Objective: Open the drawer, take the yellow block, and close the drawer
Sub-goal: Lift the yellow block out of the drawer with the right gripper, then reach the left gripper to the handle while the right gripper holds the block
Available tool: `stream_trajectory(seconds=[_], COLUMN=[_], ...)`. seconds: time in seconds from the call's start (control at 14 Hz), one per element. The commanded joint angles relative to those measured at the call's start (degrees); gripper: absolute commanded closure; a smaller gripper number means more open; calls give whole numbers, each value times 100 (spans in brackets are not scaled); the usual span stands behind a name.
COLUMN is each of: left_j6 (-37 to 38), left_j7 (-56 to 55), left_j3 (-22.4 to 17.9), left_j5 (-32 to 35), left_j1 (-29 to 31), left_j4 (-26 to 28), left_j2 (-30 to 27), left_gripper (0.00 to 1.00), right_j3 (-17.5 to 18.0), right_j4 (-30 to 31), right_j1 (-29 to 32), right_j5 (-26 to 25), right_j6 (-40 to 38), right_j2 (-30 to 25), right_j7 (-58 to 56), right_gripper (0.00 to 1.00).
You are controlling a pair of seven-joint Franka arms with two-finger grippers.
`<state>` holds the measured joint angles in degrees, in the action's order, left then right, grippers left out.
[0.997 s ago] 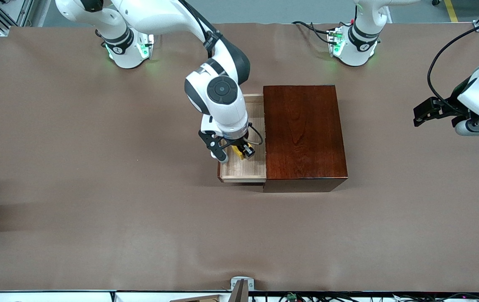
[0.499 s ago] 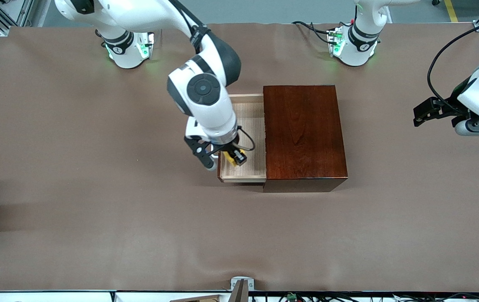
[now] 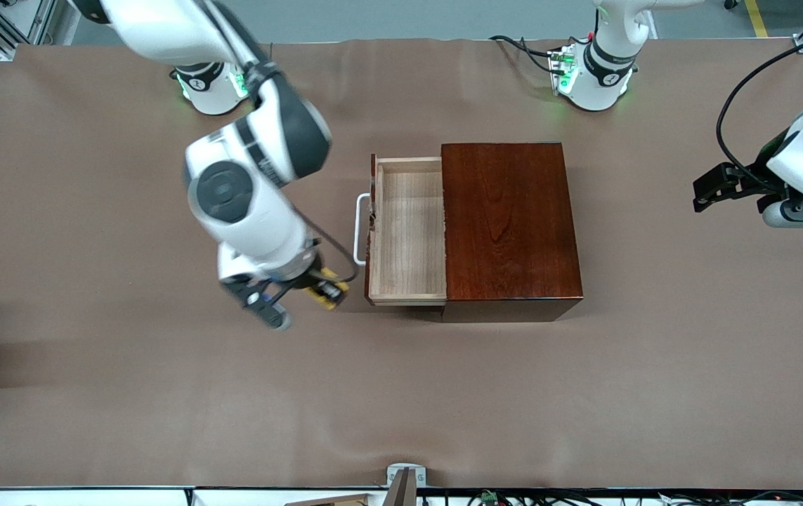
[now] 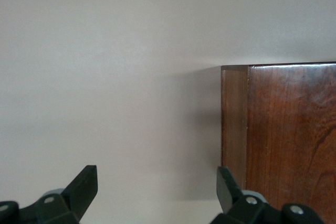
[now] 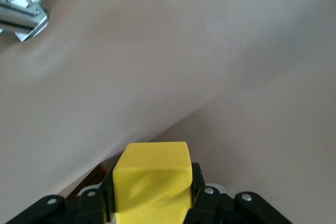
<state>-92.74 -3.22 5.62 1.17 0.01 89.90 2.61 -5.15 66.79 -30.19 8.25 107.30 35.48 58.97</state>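
Right gripper (image 3: 320,294) is up in the air over the bare brown table cover (image 3: 162,393), just off the near corner of the drawer's front, toward the right arm's end of the table. Its fingers are pinched tight on the yellow block (image 3: 325,292). Right wrist view confirms this: the yellow block (image 5: 152,182) sits clamped between the two black fingers (image 5: 197,182), with only table cover under it. The block is out of the drawer and clear of the table surface.

Drawer (image 3: 408,228) is pulled out of the mahogany box (image 3: 506,225) toward the right arm's end of the table. The pale wood interior is exposed and nothing lies in it. The dark reddish-brown front faces the right arm's end. The white U-shaped handle (image 3: 358,228) stands on that front, and its near end lies close to the gripper's cable loop; I cannot tell whether they touch.

The box stands mid-table, its glossy top uncovered.

Left arm waits at its own end of the table, well apart from the box. Left gripper (image 3: 707,190) hangs over the table cover with its fingers spread and nothing between them. In the left wrist view the two fingertips (image 4: 84,184) stand wide apart, with one corner of the box (image 4: 283,129) in sight.
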Motion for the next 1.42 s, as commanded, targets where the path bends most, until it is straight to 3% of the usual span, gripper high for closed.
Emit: stream_trajectory(seconds=[0.0, 0.36, 0.57, 0.71, 1.07, 1.35], left_j6=[-52, -69, -113, -271, -490, -832], left_j7=[50, -581, -1004, -1259, -1287, -1392], left_j3=[44, 851, 1544, 1792, 1811, 1811], left_j5=[-2, -116, -64, 190, 358, 419], left_j1=[-18, -45, -167, -482, -1615, -2477], left_j4=[36, -139, -464, -623, -667, -632], left_j2=[-94, -33, 274, 503, 706, 960], left_gripper=[0, 0, 0, 0, 0, 0], right_j3=[67, 67, 67, 58, 58, 40], right_j4=[80, 124, 228, 439, 896, 1712], right_j1=[495, 1427, 1788, 1964, 2386, 2579], right_j5=[115, 256, 256, 239, 230, 169], right_j6=[-34, 264, 738, 1151, 1267, 1258], right_j2=[-59, 134, 310, 328, 310, -57], right_j7=[-971, -2949, -3889, -4505, -5902, -6879], right_gripper=[100, 100, 100, 100, 100, 100])
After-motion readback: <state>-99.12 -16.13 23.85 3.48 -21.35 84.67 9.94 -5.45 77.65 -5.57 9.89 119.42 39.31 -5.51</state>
